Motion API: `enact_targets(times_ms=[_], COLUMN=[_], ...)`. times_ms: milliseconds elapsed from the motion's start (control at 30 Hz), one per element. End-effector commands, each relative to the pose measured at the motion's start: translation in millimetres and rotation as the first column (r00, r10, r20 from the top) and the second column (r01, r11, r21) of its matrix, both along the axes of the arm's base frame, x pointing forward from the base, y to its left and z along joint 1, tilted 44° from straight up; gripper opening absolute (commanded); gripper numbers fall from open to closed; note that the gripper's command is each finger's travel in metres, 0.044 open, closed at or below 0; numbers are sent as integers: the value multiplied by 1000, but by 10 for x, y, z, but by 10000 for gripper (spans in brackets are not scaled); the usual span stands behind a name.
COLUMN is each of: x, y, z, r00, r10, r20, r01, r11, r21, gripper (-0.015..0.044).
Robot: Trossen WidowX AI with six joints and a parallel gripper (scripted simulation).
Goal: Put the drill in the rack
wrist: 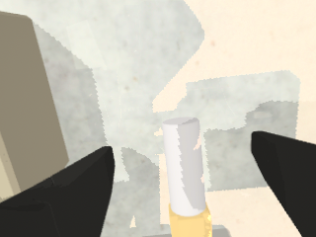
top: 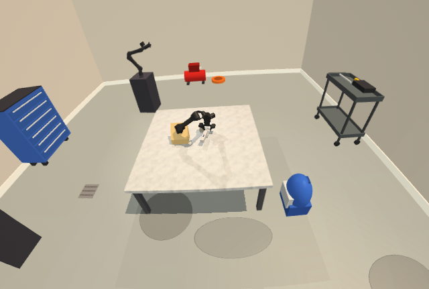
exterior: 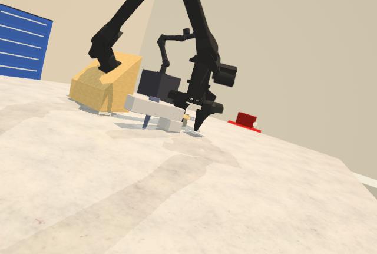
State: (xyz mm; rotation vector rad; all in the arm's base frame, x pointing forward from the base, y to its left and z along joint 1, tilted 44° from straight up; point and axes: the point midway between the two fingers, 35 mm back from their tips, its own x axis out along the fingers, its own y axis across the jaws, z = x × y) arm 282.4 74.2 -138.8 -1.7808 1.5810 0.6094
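Note:
A light grey rod with a yellow collar (wrist: 190,222) (exterior: 186,116), apparently the drill, shows beside the white bar (exterior: 152,106) (top: 204,135). My gripper (wrist: 181,148) (exterior: 190,124) (top: 206,129) points down low over the table. It is open, with its fingers on either side of the rod and gaps between each finger and the rod in the wrist view. A dark blue pin (exterior: 146,121) shows under the bar, with a blue piece (exterior: 154,99) on top, possibly the key. A small pale block (exterior: 169,124) is under the bar's near end. I cannot pick out the rack.
The arm stands on a yellow wedge-shaped block (top: 179,137) (exterior: 86,95) on the pale table (top: 214,171) (exterior: 212,208). The white bar lies between that block and the gripper. A second arm (top: 133,60) (exterior: 164,50) on a dark pedestal (top: 145,93) stands beyond the table.

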Motion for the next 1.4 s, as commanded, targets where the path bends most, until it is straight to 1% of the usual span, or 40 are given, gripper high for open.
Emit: enact_targets(times_ms=[0, 233, 467, 667, 1367], x=[2, 2, -2, -20, 13], y=[2, 2, 4, 18, 225], z=[0, 0, 2, 7, -224], r00=[1000, 1000, 1000, 1000, 1000], r10=[0, 0, 0, 0, 0], r20=[0, 0, -1, -6, -6], r01=[0, 0, 0, 0, 0], r11=[1000, 1000, 1000, 1000, 1000], r21=[0, 0, -1, -8, -6], gripper=[230, 46, 0, 0, 0])
